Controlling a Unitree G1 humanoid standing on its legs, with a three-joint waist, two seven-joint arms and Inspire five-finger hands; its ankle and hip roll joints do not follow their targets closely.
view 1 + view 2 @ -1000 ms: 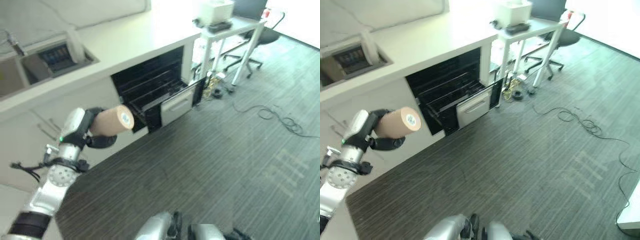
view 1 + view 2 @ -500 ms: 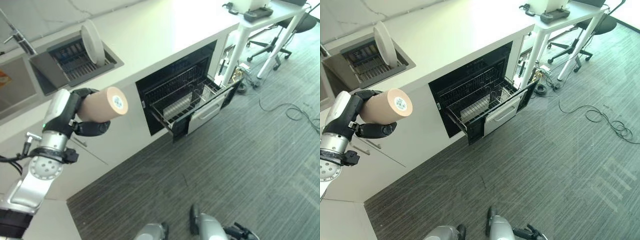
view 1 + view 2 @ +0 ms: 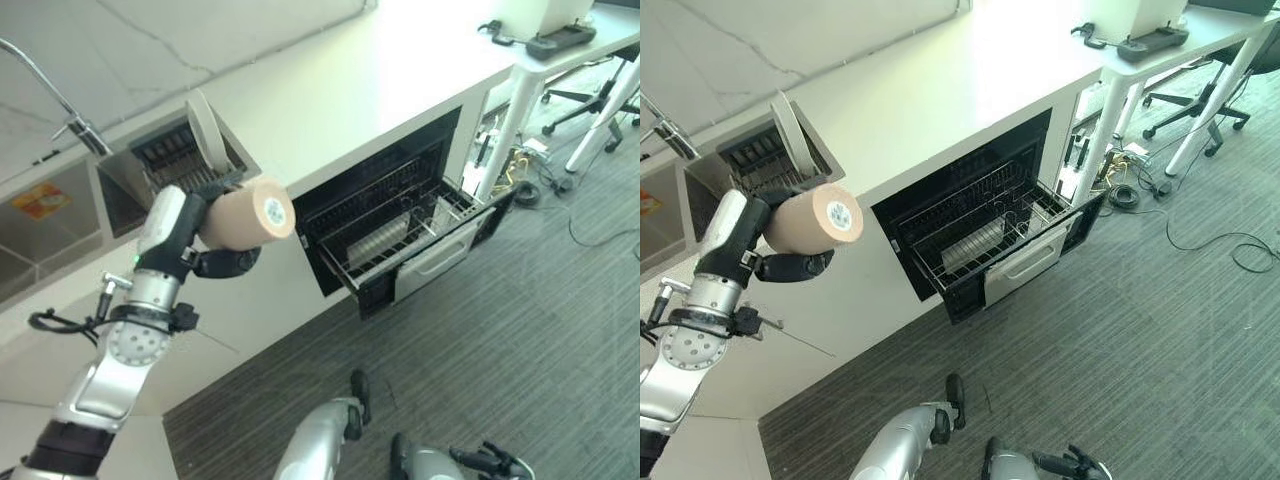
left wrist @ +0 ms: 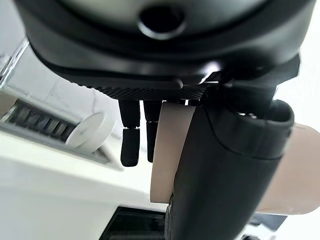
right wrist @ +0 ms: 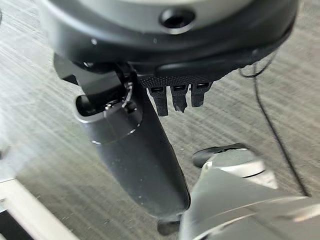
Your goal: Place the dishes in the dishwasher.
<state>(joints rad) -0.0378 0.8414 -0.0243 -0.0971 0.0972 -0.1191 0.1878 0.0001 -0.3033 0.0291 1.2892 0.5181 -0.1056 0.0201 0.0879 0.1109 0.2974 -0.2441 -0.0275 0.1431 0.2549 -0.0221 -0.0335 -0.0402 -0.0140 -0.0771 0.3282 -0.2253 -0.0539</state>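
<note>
My left hand [image 3: 175, 235] is shut on a tan cup [image 3: 245, 213] that lies sideways, its base with a round white sticker facing out. It hangs in front of the counter edge, left of the open dishwasher [image 3: 400, 235], whose wire rack [image 3: 985, 235] is pulled out. In the left wrist view the thumb [image 4: 225, 175] wraps across the cup [image 4: 167, 145]. A white plate [image 3: 203, 125] stands upright in the drying rack [image 3: 755, 160] set into the counter, just behind the cup. My right hand [image 5: 135, 150] hangs over the striped floor, fingers relaxed, holding nothing.
A white countertop [image 3: 350, 80] runs above the dishwasher, with a sink and faucet [image 3: 75, 125] at the left. A white desk [image 3: 1170, 60] with office chair legs behind it stands right of the dishwasher. Cables [image 3: 1230, 245] lie on the dark floor there.
The whole view has shifted as the camera moved, so the counter, sink and dishwasher now sit closer. My left hand still holds the cup, now up near the counter edge.
</note>
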